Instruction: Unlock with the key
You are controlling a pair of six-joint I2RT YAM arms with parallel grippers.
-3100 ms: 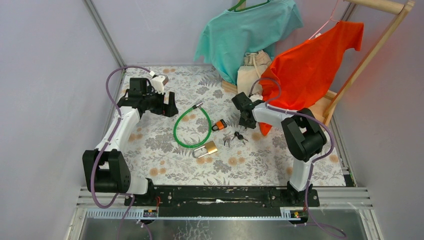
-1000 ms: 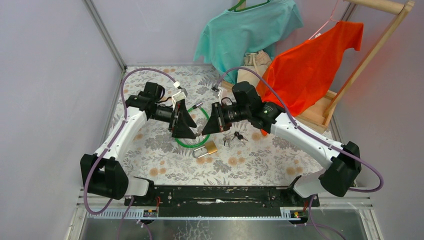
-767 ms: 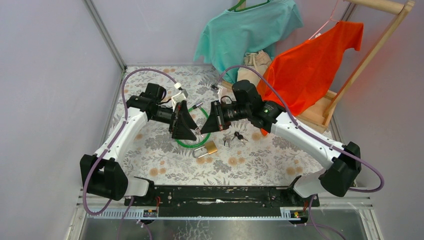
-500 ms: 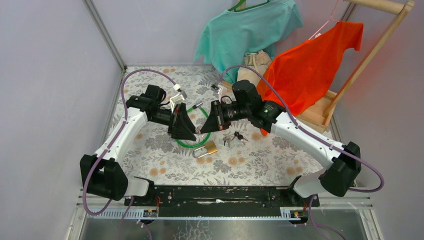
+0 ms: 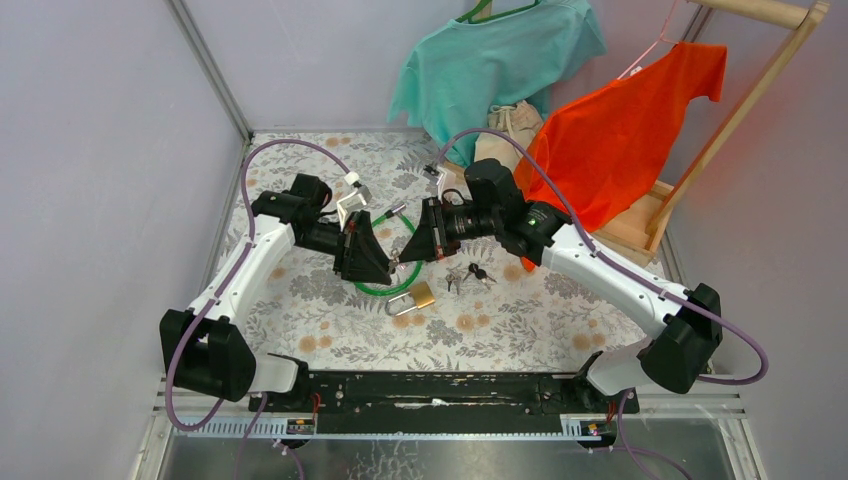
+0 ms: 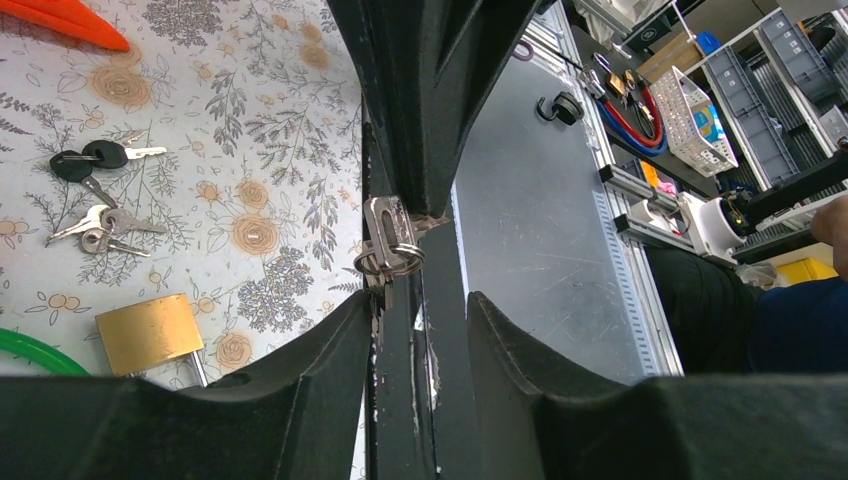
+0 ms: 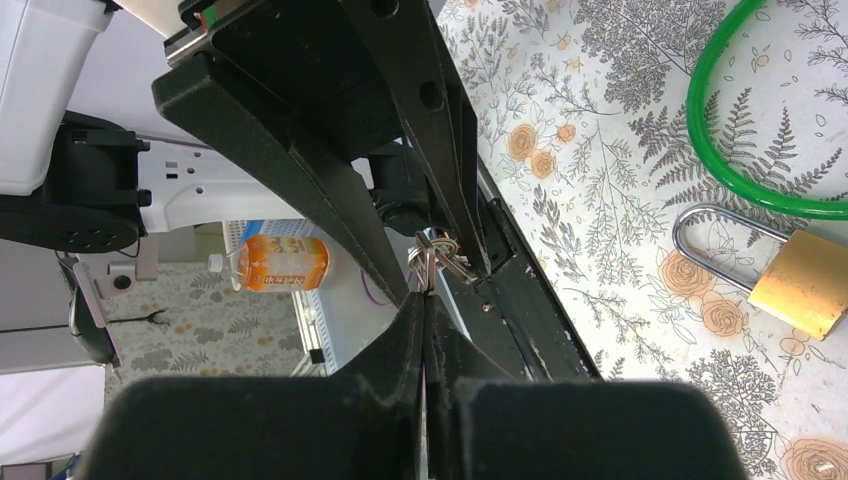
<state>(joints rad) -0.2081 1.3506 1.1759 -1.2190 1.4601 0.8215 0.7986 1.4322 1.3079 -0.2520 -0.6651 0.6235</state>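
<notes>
My two grippers meet tip to tip in the air above the floral table. The right gripper is shut on a small silver key with a ring, seen from the left wrist too, as the key. The left gripper faces it with its jaws apart, and the key's blade hangs down against the inner face of one finger. A brass padlock lies on the table just below both grippers, its shackle pointing left.
A green cable lock loops under the grippers. Loose keys lie to the right of the brass padlock. A teal shirt, an orange shirt and a wooden rack stand at the back right.
The left gripper's jaws have narrowed around the key and the right gripper has shut on it. Earlier both arms came from the table's sides to meet at the middle.
</notes>
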